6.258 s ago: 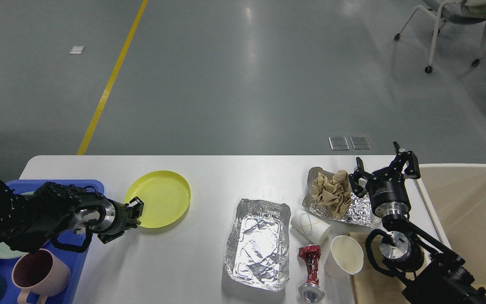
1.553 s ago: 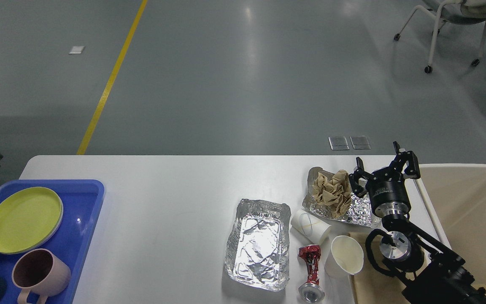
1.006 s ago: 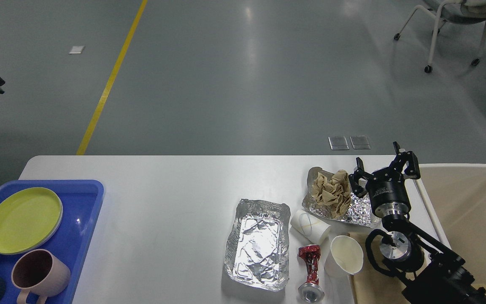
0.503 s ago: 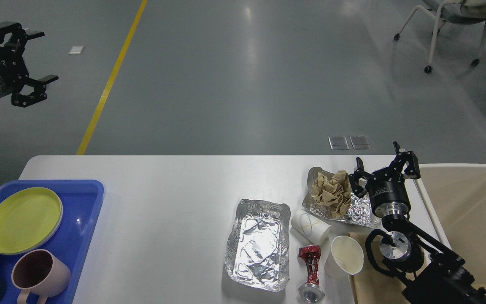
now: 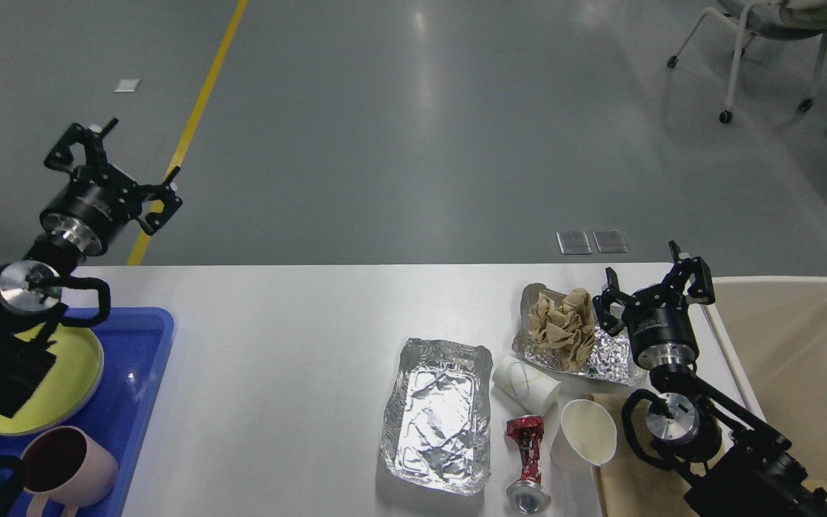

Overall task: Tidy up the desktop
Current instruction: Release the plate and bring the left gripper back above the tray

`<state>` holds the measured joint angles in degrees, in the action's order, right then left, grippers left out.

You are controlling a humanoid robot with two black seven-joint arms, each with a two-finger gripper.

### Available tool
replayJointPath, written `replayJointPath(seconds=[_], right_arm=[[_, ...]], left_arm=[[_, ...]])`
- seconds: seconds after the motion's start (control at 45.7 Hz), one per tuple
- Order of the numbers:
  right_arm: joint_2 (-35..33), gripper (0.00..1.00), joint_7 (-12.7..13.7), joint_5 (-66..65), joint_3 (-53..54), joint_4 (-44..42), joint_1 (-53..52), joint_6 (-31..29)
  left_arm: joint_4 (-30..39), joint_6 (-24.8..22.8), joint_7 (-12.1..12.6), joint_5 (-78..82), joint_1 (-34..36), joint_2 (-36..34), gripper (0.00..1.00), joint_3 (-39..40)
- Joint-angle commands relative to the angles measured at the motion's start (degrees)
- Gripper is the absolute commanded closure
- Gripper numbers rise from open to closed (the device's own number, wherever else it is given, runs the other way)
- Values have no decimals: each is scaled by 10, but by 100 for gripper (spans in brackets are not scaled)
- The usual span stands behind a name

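The white desktop (image 5: 277,373) fills the lower half of the view. On its right part lie a foil tray (image 5: 438,416), a crumpled foil sheet (image 5: 604,357) with a brown paper wad (image 5: 563,327) on it, a white paper cup (image 5: 528,384) (image 5: 589,434) on its side, another standing upright and a crushed red can (image 5: 526,463). My right gripper (image 5: 652,283) is open and empty, raised just right of the paper wad. My left gripper (image 5: 113,166) is open and empty, raised above the desktop's far left corner.
A blue tray (image 5: 137,380) at the left holds a yellow plate (image 5: 62,391) and a pink mug (image 5: 62,467). A large beige bin (image 5: 808,359) stands at the right edge. A brown sheet (image 5: 643,481) lies under my right arm. A chair (image 5: 765,43) stands far right.
My left gripper put the yellow plate in the blue tray, left the view, then came back and now stands raised and open over the far left corner. The right arm has not moved.
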<state>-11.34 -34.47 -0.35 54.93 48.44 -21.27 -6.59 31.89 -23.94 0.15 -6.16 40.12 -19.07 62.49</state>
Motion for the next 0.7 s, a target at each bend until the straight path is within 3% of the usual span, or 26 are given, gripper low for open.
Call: replayJointPath(seconds=[0.0,0.088,0.197,0.372,0.459,0.591,0.678], right_arm=[[0,0,0,0,0,0,0,0],[0,0,0,0,0,0,0,0],[0,0,0,0,0,0,0,0],[0,0,0,0,0,0,0,0],[0,0,0,0,0,0,0,0],[0,0,0,0,0,0,0,0],[0,0,0,0,0,0,0,0]], left_arm=[[-1,1,-24,27,-40,70,4,84],[0,1,-26,65,-61,126,4,132],[0,0,-33,97,-80,146,4,158],[0,-7,-81,97,-75,144,4,149],[2,-13,-81,102,-79,143,4,148],[19,-61,-76,104,-100,131,4,148],[61,-54,-67,104,-130,127,4,148]])
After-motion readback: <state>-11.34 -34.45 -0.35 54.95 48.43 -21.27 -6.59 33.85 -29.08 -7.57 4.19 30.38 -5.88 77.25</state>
